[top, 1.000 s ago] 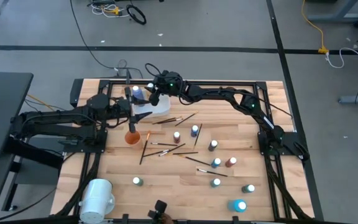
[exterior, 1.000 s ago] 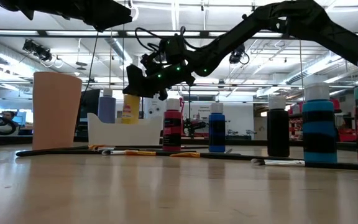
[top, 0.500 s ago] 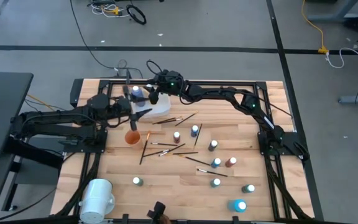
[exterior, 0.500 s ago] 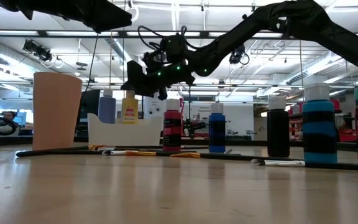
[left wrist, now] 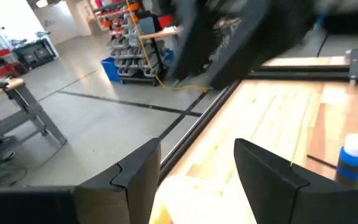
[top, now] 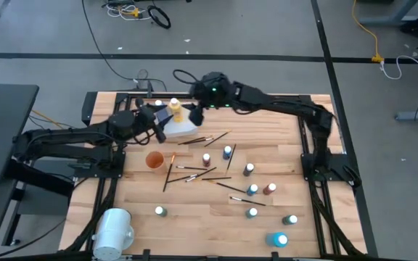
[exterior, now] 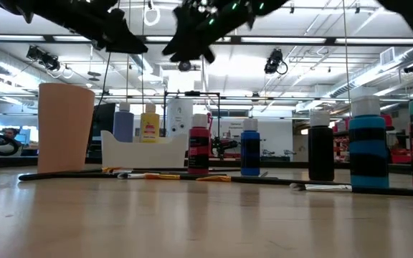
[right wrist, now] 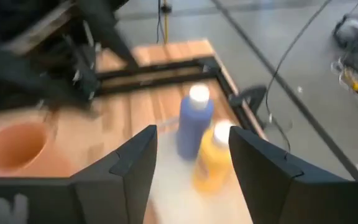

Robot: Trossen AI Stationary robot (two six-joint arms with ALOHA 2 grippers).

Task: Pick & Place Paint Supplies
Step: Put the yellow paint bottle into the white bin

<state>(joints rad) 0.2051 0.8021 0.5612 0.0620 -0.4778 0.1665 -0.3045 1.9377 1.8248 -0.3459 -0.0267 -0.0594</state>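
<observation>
The right gripper (top: 194,114) hangs over the white tub (top: 181,127) at the back of the table with its fingers spread and nothing between them, and the yellow bottle (top: 175,110) stands in the tub next to the blue bottle (exterior: 123,123). The left gripper (top: 155,116) sits open and empty just beside the tub too. Looks like the remaining bottles (top: 227,152) and brushes (top: 194,141) lie scattered toward the front, nearer the right arm.
</observation>
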